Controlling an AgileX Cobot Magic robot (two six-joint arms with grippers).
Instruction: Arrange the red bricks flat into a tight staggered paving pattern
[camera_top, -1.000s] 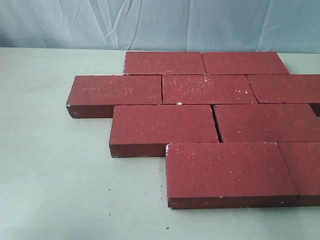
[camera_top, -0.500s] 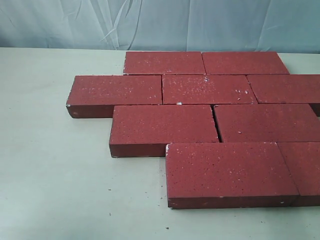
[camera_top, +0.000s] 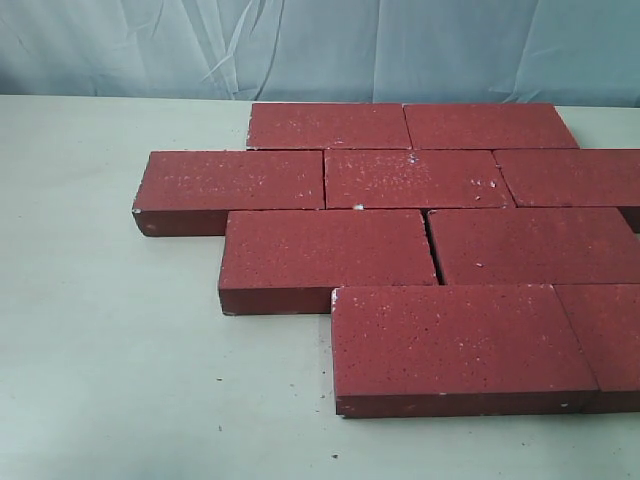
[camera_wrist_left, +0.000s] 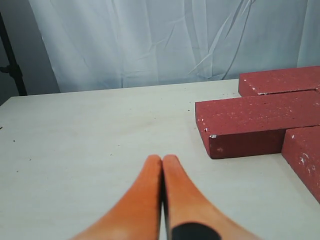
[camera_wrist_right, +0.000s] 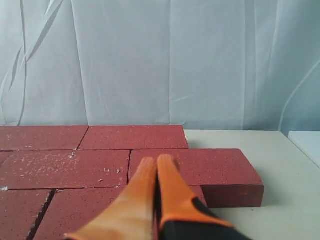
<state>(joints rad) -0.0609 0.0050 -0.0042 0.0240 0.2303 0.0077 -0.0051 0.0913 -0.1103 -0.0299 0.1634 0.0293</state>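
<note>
No change detected. In the exterior view, the red bricks (camera_top: 330, 250) occupy identical positions on the table (camera_top: 120, 380) in every exposure; no displacement is observable.

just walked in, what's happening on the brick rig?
Nothing is being handled right now. The red bricks lie flat on the table in four offset rows, mostly tight; one joint in the third row from the back shows a thin gap. The left gripper is shut and empty over bare table beside the bricks. The right gripper is shut and empty, pointing across them.
</note>
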